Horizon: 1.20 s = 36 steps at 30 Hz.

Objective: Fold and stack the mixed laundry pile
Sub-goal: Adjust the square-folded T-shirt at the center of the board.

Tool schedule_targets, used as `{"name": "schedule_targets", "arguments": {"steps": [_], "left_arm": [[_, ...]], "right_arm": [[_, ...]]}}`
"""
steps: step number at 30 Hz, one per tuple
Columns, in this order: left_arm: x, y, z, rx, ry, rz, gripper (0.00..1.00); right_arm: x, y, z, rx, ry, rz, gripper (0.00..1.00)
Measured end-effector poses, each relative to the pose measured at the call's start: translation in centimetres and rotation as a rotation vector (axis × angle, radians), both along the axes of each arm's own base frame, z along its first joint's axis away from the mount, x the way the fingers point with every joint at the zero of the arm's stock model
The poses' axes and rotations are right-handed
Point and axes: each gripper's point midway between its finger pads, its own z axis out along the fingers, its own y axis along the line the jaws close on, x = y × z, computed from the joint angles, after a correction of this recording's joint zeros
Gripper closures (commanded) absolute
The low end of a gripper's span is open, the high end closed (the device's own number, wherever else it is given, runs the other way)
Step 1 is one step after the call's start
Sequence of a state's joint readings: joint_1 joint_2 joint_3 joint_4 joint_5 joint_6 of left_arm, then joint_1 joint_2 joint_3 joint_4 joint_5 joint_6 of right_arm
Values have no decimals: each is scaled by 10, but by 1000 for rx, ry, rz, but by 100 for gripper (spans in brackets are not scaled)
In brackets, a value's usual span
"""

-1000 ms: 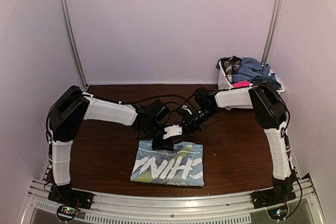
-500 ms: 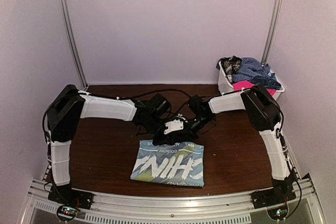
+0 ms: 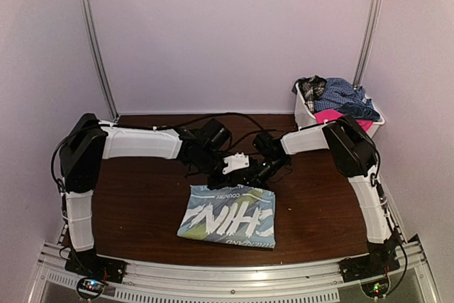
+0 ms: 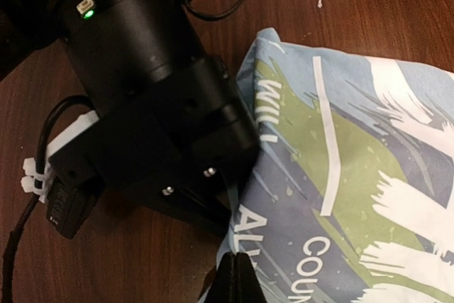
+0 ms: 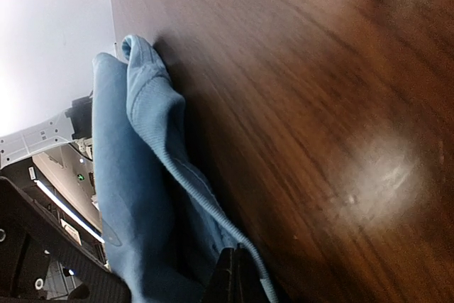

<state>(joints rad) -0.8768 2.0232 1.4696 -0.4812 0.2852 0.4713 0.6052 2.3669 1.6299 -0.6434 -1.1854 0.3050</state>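
Together, both grippers pinch the far edge of a light blue T-shirt (image 3: pixel 230 216).
The T-shirt lies flat on the table (image 3: pixel 142 204), folded to a rectangle, print up (white lettering over blue and green). At its far edge the left gripper (image 3: pixel 215 182) and right gripper (image 3: pixel 247 177) meet just beside each other, the left nearer the T-shirt's left corner. Each has its fingers pressed fully together with cloth between them; the right one's fingers (image 5: pixel 230 280) hold the ribbed hem. The rest of the pile (image 3: pixel 337 97) sits heaped in a white basket (image 3: pixel 303 113), well beyond the T-shirt to its far right.
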Motion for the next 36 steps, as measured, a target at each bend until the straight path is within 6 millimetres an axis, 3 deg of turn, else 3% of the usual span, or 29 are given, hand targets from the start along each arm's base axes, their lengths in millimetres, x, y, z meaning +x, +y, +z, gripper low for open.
{"name": "schedule_targets", "arguments": {"steps": [6,8,10,12,16,20,25,29,32,36], "left_arm": [[11,-7,12,-26,-37,19,100],[12,-9,15,-35,-43,18,100],[12,-10,14,-37,-44,18,92],[13,-10,12,-36,-41,20,84],[15,-10,12,-42,-40,36,67],[19,-2,14,-60,-7,100,60],[28,28,38,-136,76,258,53],[47,69,55,-229,180,439,53],[59,99,44,-257,278,558,54],[56,127,17,-229,399,656,54]], "right_arm": [[0,0,0,4,-9,7,97],[-1,-1,0,5,-11,9,92],[-2,-1,-1,2,-4,12,83],[-2,-1,2,1,1,15,81],[14,-8,7,-36,-36,-11,73],[43,-34,22,-80,-95,-92,69],[75,-79,75,-79,-225,-214,67],[64,-107,104,-79,-295,-253,67],[41,-113,99,-88,-286,-240,66],[7,-124,65,-145,-209,-215,64]]}}
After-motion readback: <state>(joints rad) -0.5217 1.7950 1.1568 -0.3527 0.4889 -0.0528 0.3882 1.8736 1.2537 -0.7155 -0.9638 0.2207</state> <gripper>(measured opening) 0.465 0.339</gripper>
